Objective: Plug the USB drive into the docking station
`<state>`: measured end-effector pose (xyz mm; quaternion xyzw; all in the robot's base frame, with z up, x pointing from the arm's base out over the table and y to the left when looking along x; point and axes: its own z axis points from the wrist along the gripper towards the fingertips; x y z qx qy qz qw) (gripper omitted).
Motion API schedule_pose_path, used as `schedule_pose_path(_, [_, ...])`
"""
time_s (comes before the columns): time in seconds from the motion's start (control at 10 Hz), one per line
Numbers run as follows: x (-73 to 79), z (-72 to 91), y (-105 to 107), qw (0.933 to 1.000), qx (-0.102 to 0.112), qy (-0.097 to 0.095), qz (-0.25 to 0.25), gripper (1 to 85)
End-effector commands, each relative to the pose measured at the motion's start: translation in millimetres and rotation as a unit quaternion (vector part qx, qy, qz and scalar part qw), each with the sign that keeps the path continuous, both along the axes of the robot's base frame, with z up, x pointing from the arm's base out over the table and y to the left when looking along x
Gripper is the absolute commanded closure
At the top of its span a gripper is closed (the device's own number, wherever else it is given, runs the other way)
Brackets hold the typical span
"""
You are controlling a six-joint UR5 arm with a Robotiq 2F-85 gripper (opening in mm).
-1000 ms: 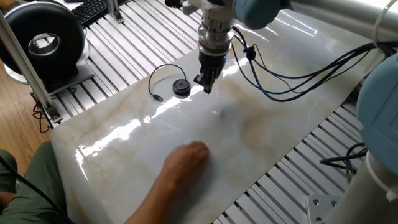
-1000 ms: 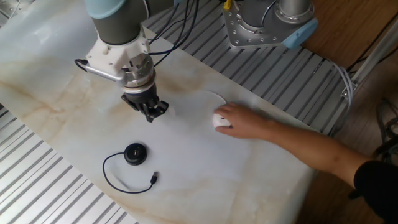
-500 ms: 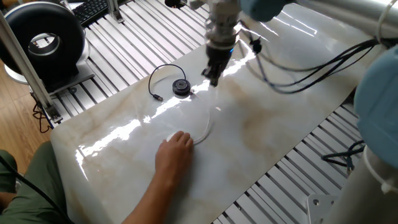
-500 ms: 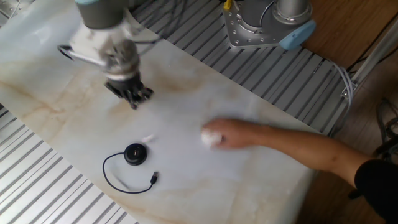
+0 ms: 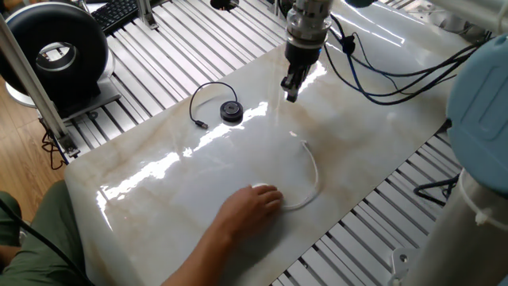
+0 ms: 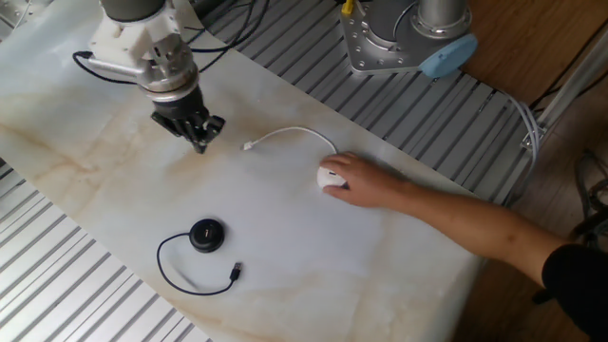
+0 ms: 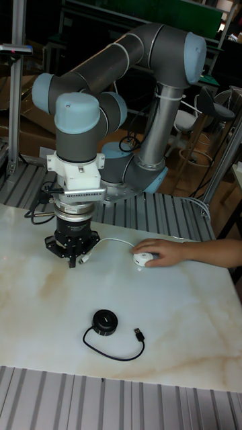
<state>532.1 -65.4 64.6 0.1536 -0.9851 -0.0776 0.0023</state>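
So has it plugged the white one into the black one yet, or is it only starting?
Only starting. Nothing looks done: the black puck lies alone, its plug free on the table. The white puck sits under a person's hand, its cable end loose near the claw, which holds nothing I can see. Grasping that plug and joining the two is all left.

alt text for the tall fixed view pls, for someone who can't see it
A grey and blue robot arm holds its gripper low over a marble table, beside the plug end of a white USB drive's cable. A person's hand rests on the white drive. Nearer the camera lies the black docking station, its cable looped beside it.
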Motion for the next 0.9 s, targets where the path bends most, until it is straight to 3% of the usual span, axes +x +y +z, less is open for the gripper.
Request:
schedule_pose_path(0.0, [-9.3,7.2,38,0.9986,0.018,0.021,-0.046,84.3])
schedule_pose_path(0.1, [-2.3,5.1,52,0.998,0.015,0.013,-0.061,84.3])
schedule_pose_path(0.2, [0.3,2.5,70,0.9966,0.027,0.016,-0.076,84.3])
schedule_pose_path(0.4, [5.4,-9.2,86,0.9954,0.019,0.013,-0.093,84.3])
schedule_pose_path(0.7, [19.3,-32.5,66,0.9955,-0.029,-0.019,-0.088,84.3])
schedule_pose_path(0.8, [20.7,-34.2,52,0.995,-0.056,-0.025,-0.079,84.3])
